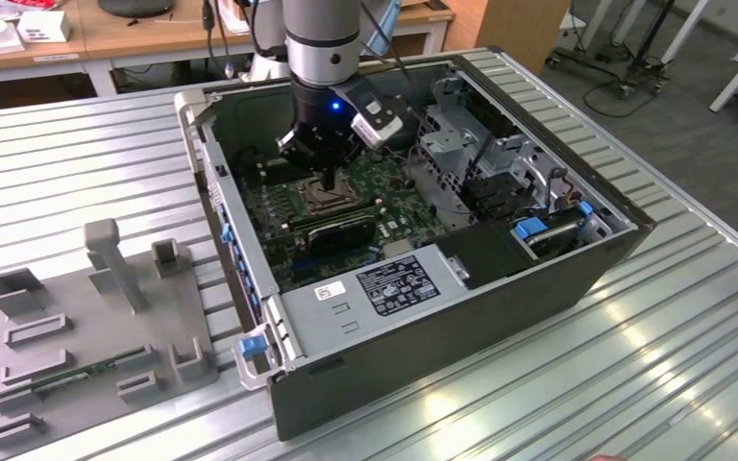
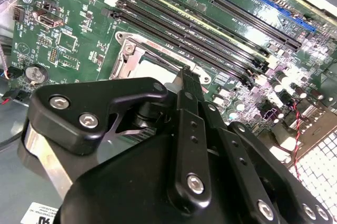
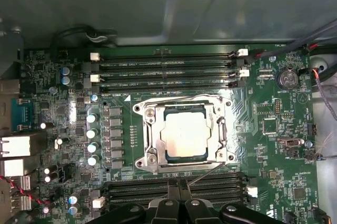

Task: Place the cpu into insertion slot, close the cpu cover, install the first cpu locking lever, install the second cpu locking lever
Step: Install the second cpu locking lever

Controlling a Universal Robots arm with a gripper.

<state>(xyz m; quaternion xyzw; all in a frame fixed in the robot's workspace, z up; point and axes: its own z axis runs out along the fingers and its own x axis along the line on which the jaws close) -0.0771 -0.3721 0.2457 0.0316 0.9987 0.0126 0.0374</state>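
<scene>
Gripper [image 3: 179,186], fingers pressed together and holding nothing, poised over the edge of the insertion slot [image 3: 181,137] beside the memory slots [image 3: 174,192]; in the exterior view it [image 1: 328,184] reaches down into the open computer case [image 1: 472,317]. The cpu [image 3: 182,135] lies seated in the slot, its pale face showing through the window of the cpu cover [image 3: 152,134], which lies flat over it. One thin locking lever [image 3: 206,172] appears to stand free of its catch near the fingertips. Judged progress: insertion and cover closure done; lever locking incomplete. The motherboard [image 3: 274,129] surrounds the socket.
</scene>
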